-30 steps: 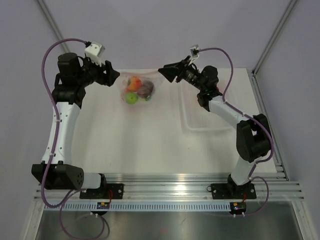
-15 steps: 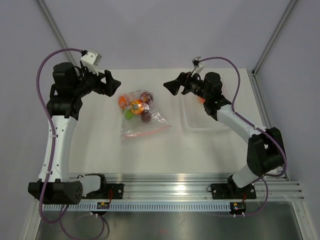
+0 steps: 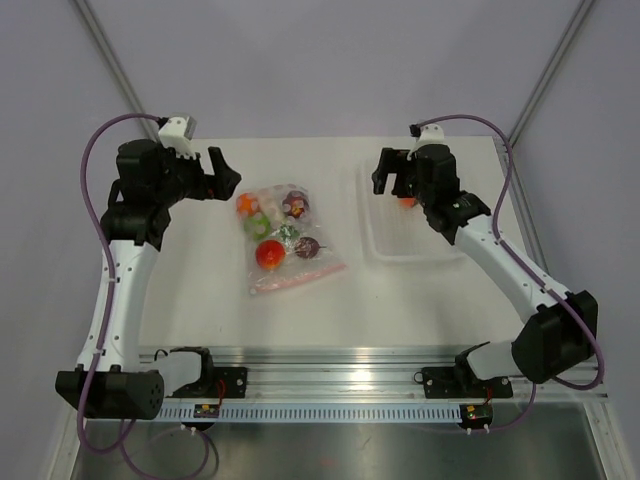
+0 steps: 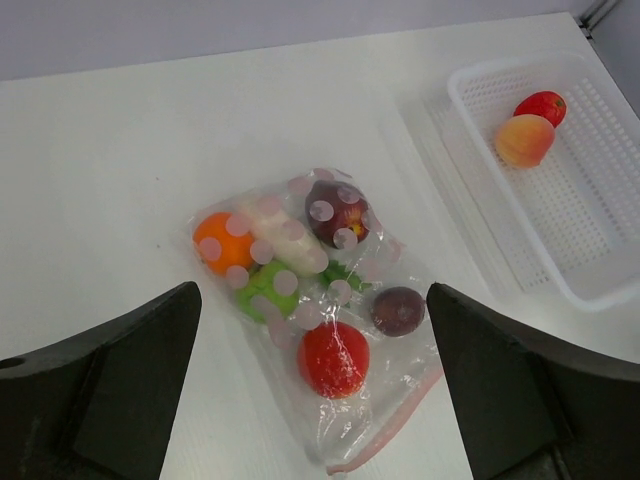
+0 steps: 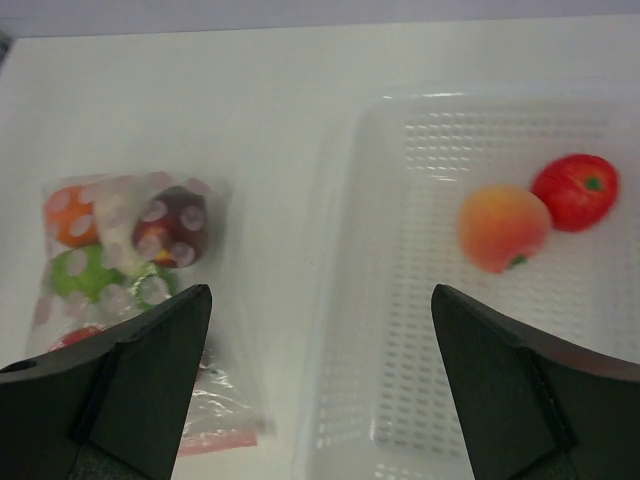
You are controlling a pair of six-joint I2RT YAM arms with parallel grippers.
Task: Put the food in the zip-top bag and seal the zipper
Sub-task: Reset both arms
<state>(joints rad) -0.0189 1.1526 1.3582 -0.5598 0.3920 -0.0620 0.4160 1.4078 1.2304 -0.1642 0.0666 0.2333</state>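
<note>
Seen from above, the zip-top bag (image 3: 292, 266) lies flat mid-table, its zipper (image 3: 297, 281) toward the near edge. The left gripper (image 3: 222, 175) hangs open and empty to its left, and the right gripper (image 3: 390, 178), also open and empty, hangs by the white tray (image 3: 420, 250). The left wrist view shows wide-spread fingers (image 4: 100, 390) above the bagged food (image 4: 332, 358). In the right wrist view, fingers (image 5: 120, 400) likewise apart, a peach piece (image 5: 503, 228) and a red piece (image 5: 577, 191) sit in the tray.

Bright, even light is coming from overhead, leaving only faint, soft shadows on the white table (image 3: 200, 290). The zip-top bag (image 4: 350, 420) is glinting mildly. The right wrist view is looking slightly soft.
</note>
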